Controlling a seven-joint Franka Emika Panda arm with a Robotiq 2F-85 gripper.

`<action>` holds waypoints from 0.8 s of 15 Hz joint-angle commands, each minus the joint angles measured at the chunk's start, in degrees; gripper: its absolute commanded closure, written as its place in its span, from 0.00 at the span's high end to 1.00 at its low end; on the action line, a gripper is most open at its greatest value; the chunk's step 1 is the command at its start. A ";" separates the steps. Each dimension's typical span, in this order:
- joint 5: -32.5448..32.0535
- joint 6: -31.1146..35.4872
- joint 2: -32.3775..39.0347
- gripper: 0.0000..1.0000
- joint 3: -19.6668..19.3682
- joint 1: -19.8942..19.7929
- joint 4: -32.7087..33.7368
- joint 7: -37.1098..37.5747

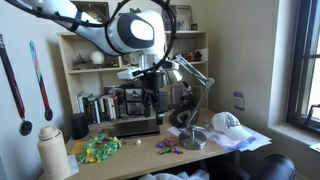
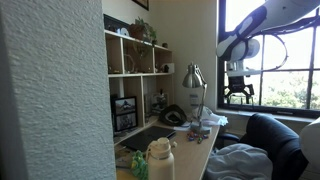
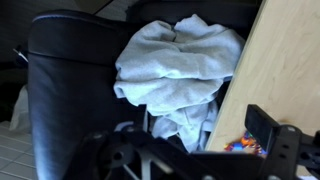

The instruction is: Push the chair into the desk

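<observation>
Locating the chair: the chair [image 3: 70, 95] fills the wrist view from 8 to 12 o'clock, black and broad. In an exterior view [image 2: 278, 138] it stands out from the desk's long side, not yet tucked in.
Load on the seat: a heap of white cloth [image 3: 175, 70] lies on the chair, at the centre of the wrist view.
Desk: the desk [image 3: 285, 70] shows as a pale wooden edge running from 1 o'clock down to 5 o'clock, just beside the cloth.
Gripper: the gripper [image 2: 238, 93] hangs above the chair and apart from it, with its fingers spread and nothing between them.
Deciding relation: in the wrist view the chair's dark mass lies below the gripper and toward 9 o'clock, and the desk lies toward 3 o'clock. The push should probably run from 9 to 3, square to the desk's long edge.
Next need: likely a descent to the chair's outer side, so that the fingers meet the black frame and not the cloth.
Risk: an off-centre push may turn the chair instead of moving it straight, and the cloth could slip off.
Further out: a desk lamp [image 2: 193, 75] and a bottle [image 2: 160, 158] stand on the desktop, with a bookshelf [image 2: 135, 60] behind them.
</observation>
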 commanded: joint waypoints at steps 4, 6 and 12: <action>-1.97 10.07 6.75 1.00 -4.75 -5.15 -1.05 10.60; -2.97 13.72 10.19 1.00 -6.18 -6.07 -0.43 12.44; -4.79 16.90 16.16 1.00 -10.76 -7.63 1.67 15.13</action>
